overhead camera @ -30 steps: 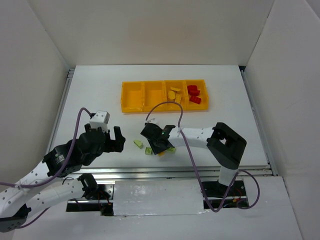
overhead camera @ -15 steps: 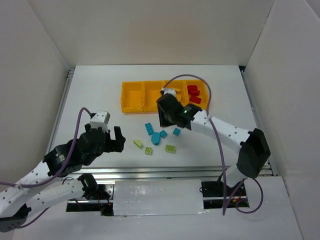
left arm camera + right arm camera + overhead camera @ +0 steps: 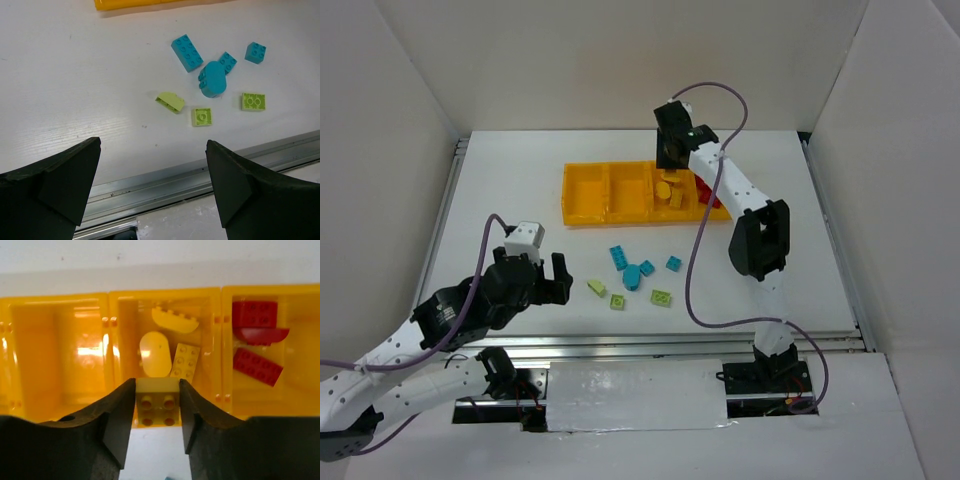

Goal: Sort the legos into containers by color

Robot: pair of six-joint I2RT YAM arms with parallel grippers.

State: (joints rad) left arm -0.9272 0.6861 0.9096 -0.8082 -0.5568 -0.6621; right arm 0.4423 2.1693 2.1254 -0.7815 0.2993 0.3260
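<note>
Yellow brick [image 3: 158,410] pinched in right pincer [image 3: 157,395], hanging over near wall of tray [image 3: 586,200], yellow compartment straight ahead. Three yellow legos [image 3: 160,347] lay inside that one; three red legos [image 3: 255,365] in compartment right of pincer. Two compartments to its left looked bare. Judged roughly half done: four cyan legos [image 3: 187,52] and three green legos [image 3: 170,102] lay loose on desk [image 3: 75,75], just ahead of left pincer [image 3: 152,145], which was spread wide, holding nothing.

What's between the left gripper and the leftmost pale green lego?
Nothing. In the left wrist view, only bare white table separates the open left gripper from the leftmost pale green lego.
</note>
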